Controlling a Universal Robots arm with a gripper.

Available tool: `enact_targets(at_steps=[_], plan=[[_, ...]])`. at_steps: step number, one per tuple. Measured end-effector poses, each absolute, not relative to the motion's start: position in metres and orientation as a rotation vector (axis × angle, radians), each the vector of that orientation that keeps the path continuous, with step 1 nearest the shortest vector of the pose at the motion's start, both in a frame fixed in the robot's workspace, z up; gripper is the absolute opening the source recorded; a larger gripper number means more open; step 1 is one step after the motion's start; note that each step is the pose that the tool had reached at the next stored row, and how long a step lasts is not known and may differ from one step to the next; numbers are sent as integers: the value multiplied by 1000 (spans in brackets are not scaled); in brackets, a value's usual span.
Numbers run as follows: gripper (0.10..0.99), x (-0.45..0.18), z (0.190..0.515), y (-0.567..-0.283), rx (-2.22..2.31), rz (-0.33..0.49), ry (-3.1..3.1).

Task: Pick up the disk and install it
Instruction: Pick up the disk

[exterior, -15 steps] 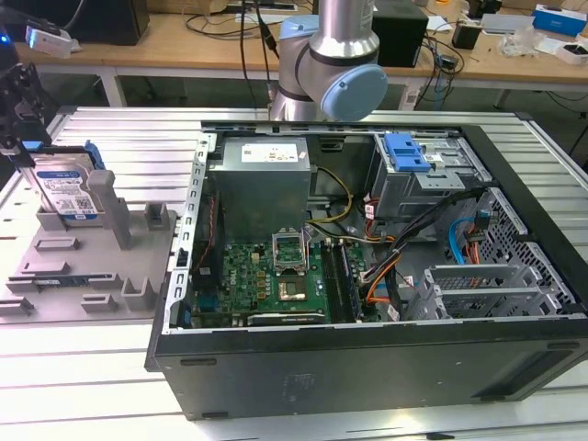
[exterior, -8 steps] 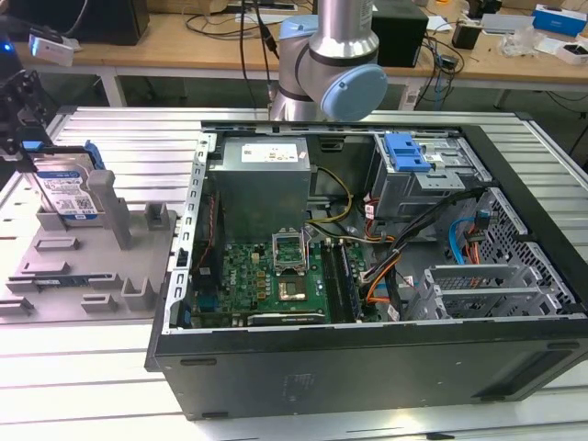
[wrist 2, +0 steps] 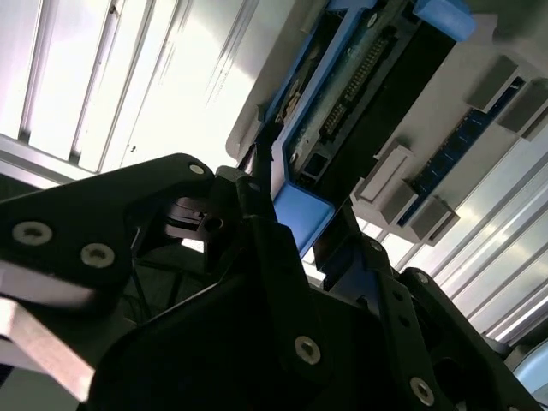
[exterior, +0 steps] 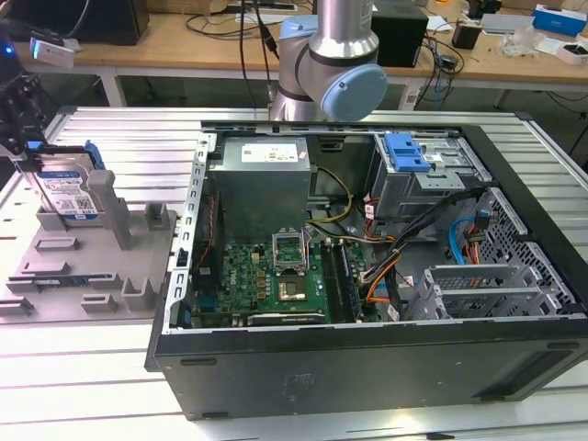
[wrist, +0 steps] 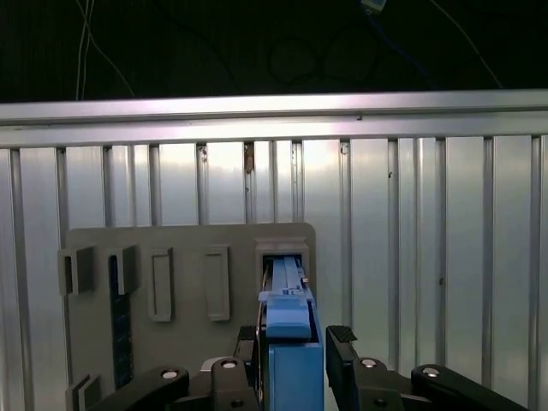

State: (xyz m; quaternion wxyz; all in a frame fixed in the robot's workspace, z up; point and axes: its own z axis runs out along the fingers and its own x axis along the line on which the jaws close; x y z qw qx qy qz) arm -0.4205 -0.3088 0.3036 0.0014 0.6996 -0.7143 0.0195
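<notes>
Ribbed metal tabletop (exterior: 92, 395) is carrying an open computer case (exterior: 367, 358) in the exterior view. Toward that view's left, your gripper (exterior: 28, 147) is hanging over the disk (exterior: 69, 193), which is standing on edge in a grey holder (exterior: 55, 276). In the second wrist view, your fingers (wrist 2: 257, 193) are clamping the disk's blue frame (wrist 2: 295, 210). In the first wrist view, they are pressing on both its sides while it is sitting in the holder's slot.
</notes>
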Motion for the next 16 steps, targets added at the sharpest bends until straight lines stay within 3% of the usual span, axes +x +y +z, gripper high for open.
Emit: enact_targets(at_steps=[16], plan=[[451,-420,299,-310,2196,61,-2242]])
